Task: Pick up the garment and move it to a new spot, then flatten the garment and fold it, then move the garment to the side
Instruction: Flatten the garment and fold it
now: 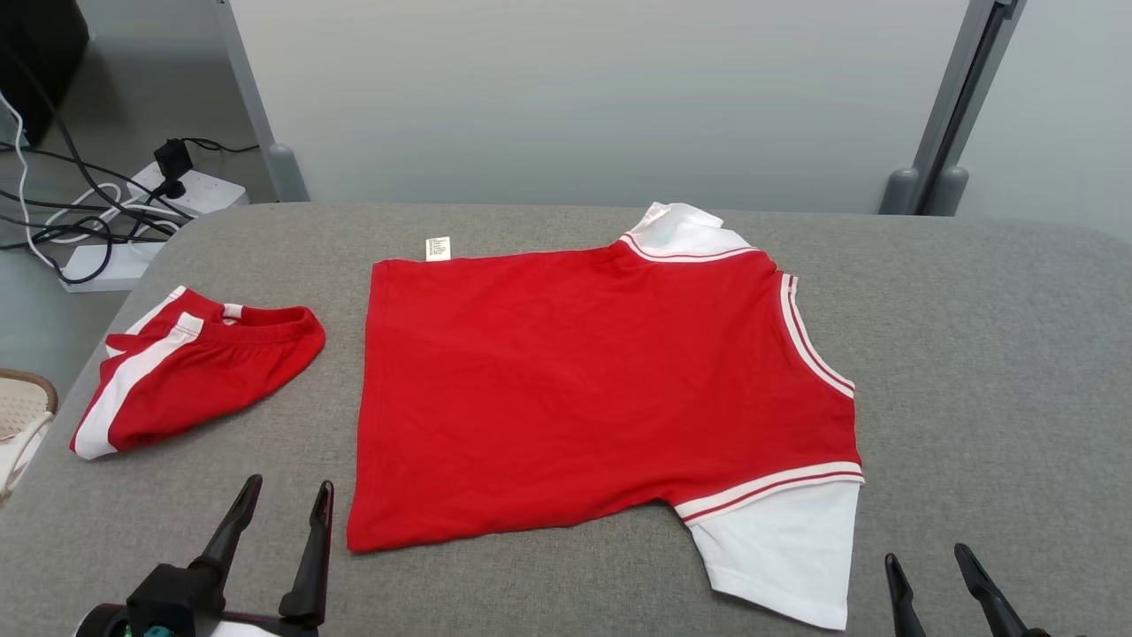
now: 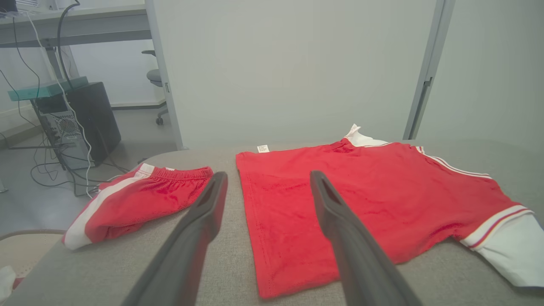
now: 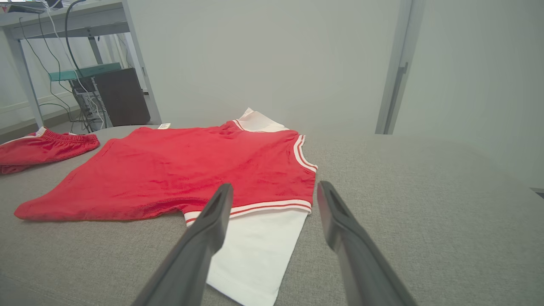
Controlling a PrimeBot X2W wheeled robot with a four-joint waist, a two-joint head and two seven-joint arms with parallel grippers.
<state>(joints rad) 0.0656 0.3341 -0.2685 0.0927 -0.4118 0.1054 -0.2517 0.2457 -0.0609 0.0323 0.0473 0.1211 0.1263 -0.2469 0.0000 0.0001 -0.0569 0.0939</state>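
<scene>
The garment [image 1: 584, 389], a red T-shirt with white sleeves and white-striped trim, lies spread flat on the grey table [image 1: 990, 372], its hem to the left and a small label at the far hem corner. My left gripper [image 1: 289, 485] stands open near the front edge, just left of the shirt's near hem corner, holding nothing. In the left wrist view the gripper [image 2: 267, 176] points along the hem of the shirt [image 2: 361, 199]. My right gripper [image 1: 926, 555] is open and empty at the lower right, beside the near white sleeve [image 3: 255, 250]; its own view shows the gripper [image 3: 275, 187] above that sleeve.
Folded red shorts [image 1: 199, 372] with a white side stripe lie at the table's left end. Past that left edge are a power strip with cables [image 1: 159, 203] on the floor and a woven basket rim [image 1: 26, 402]. A grey partition wall [image 1: 575, 88] stands behind the table.
</scene>
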